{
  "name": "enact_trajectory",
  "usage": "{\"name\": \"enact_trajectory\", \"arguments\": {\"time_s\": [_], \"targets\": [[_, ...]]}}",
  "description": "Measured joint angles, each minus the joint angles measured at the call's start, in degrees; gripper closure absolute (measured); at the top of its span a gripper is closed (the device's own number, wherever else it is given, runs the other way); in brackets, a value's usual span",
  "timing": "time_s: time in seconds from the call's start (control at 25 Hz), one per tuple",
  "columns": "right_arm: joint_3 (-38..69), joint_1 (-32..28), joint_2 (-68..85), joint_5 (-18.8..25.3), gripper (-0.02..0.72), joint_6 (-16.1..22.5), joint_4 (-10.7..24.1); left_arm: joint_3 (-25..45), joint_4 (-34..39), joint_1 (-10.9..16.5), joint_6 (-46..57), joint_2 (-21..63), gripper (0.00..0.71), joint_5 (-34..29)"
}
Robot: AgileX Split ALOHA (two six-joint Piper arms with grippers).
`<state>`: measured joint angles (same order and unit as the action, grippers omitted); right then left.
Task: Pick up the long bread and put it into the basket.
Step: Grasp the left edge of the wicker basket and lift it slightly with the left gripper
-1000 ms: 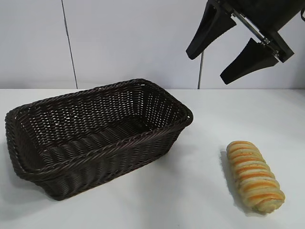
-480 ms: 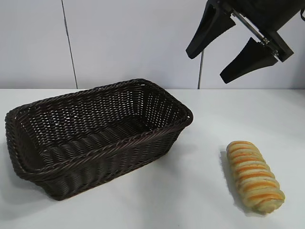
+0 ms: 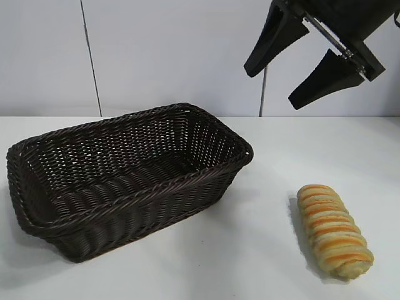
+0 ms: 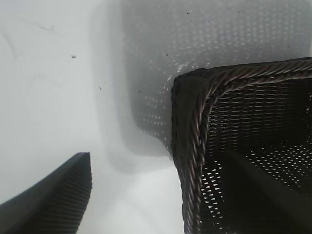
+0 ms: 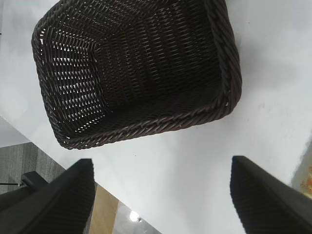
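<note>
While nothing is held yet, the counter (image 3: 269,262) is seen with two things on it. The biggest is the basket (image 3: 37,219), a dark woven one, set on the left side with nothing inside it. The right gripper (image 3: 275,84) is hung high in the air at the right, and its fingers (image 3: 269,44) are spread wide apart with nothing between them. The left gripper (image 4: 161,195) is seen only in its own wrist view, above a corner of the basket; its fingers are spread too, one outside the rim and one over the inside. The long bread (image 3: 332,230) is laid on the counter, well to the right of the basket and near the front edge. It is found well below the right gripper and nearer the front. Its long side is pointed from back to front, turned a little to the right. The right arm is judged to be the nearer one, so a drop down and forward is likely needed.
</note>
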<state>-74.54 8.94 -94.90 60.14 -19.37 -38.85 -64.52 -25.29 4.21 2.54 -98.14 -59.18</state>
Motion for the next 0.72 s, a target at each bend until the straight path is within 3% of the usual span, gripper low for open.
{"name": "enact_trajectory", "arguments": {"time_s": [0.16, 0.52, 0.72], "targets": [[0.0, 0.0, 0.0, -0.07, 0.168, 0.0, 0.0, -0.91, -0.42, -3.67, -0.72, -0.08, 0.177, -0.38], [0.0, 0.0, 0.0, -0.07, 0.168, -0.06, 0.0, -1.25, -0.41, -4.83, 0.28, -3.14, 0.177, 1.78], [0.0, 0.0, 0.0, -0.34, 0.168, -0.06, 0.0, -0.26, -0.97, -7.84, 0.31, -8.13, 0.177, 4.62]]}}
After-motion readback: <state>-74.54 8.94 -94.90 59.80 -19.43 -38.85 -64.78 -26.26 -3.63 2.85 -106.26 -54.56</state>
